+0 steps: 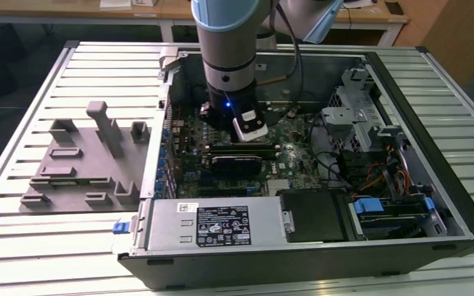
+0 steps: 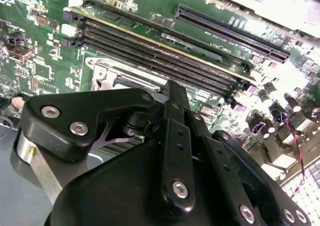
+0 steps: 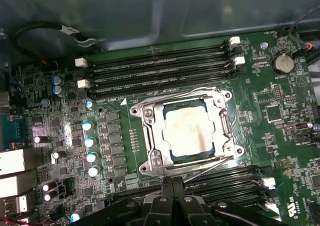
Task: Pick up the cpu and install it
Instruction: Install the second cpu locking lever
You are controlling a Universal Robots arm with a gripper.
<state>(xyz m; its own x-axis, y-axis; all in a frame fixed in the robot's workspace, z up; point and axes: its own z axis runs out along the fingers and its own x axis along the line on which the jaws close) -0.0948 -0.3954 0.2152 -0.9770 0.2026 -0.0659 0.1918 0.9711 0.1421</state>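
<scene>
The cpu point(image 3: 191, 131), a flat square chip with a pale shiny top, lies inside the black socket on the green motherboard point(image 3: 280, 136). A metal bracket frame point(image 3: 150, 136) surrounds it. My gripper point(image 3: 172, 182) hangs just beside the socket's edge, with its black fingers point(image 2: 172, 93) pressed together and nothing between them. In the exterior view the arm point(image 1: 229, 68) reaches straight down into the open computer case point(image 1: 402, 92), and the gripper point(image 1: 249, 140) is low over the board.
Rows of memory slots point(image 3: 160, 68) run on both sides of the socket. A grey box with a white label point(image 1: 212, 225) and a drive bay point(image 1: 385, 209) fill the case's front. A grey fixture block point(image 1: 84, 163) stands on the slatted table at the exterior view's left.
</scene>
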